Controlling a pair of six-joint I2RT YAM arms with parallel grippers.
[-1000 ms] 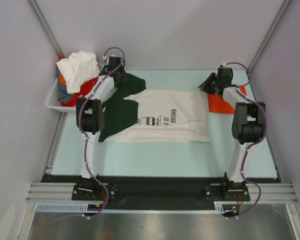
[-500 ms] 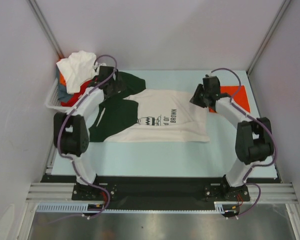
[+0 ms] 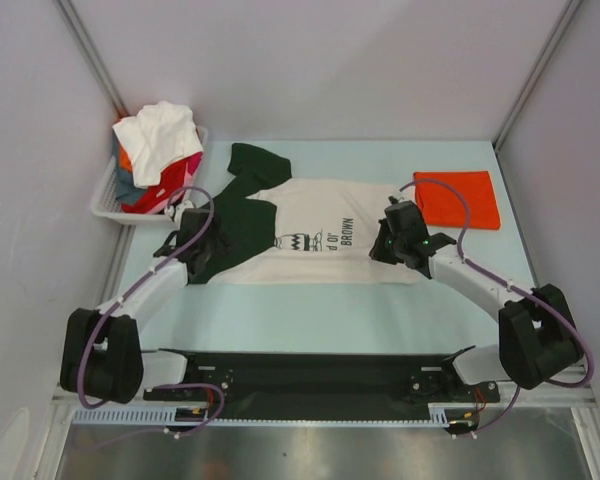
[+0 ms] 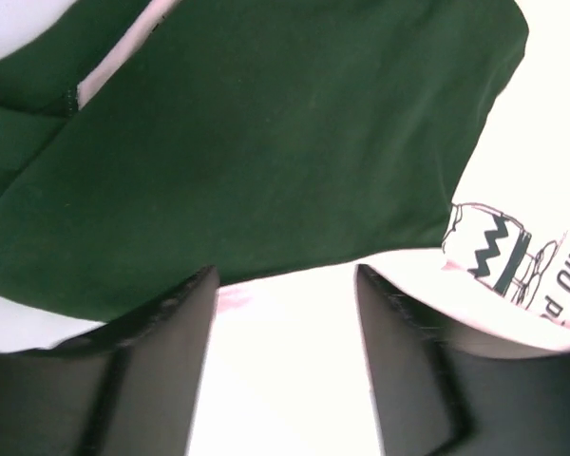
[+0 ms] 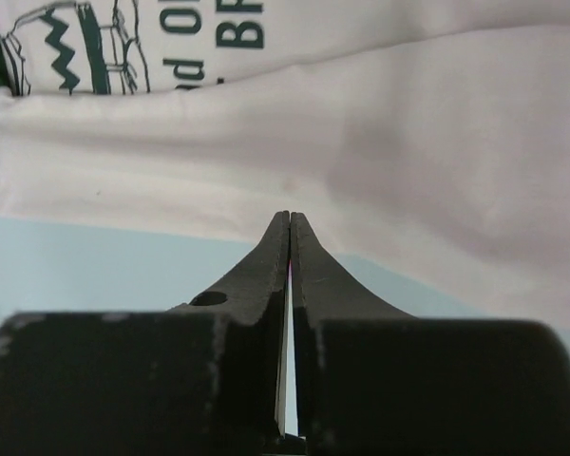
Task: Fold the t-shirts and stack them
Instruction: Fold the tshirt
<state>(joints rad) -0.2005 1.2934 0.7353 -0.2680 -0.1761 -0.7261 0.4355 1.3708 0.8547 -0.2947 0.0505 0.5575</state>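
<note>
A cream t-shirt (image 3: pixel 320 225) with dark green sleeves (image 3: pixel 230 230) and a small dark chest print lies flat mid-table. My left gripper (image 3: pixel 198 245) is open low over its near green sleeve; the left wrist view shows the green sleeve (image 4: pixel 266 142) ahead and cream cloth between the fingers (image 4: pixel 161 361) of the gripper (image 4: pixel 285 285). My right gripper (image 3: pixel 382 246) is shut, with nothing seen in it, its tips (image 5: pixel 290 218) at the cream shirt's edge (image 5: pixel 408 142). A folded orange-red shirt (image 3: pixel 457 198) lies at the back right.
A white basket (image 3: pixel 108 195) at the back left holds a heap of white, red and other shirts (image 3: pixel 158 140). Pale blue table surface (image 3: pixel 310 315) runs between the shirt and the arm bases. Grey walls close in on both sides.
Both arms have swung from the far side towards the near side. The left gripper moved from the far sleeve down to the near sleeve. The right gripper moved from the cream shirt's far right corner to the cream shirt's hem.
</note>
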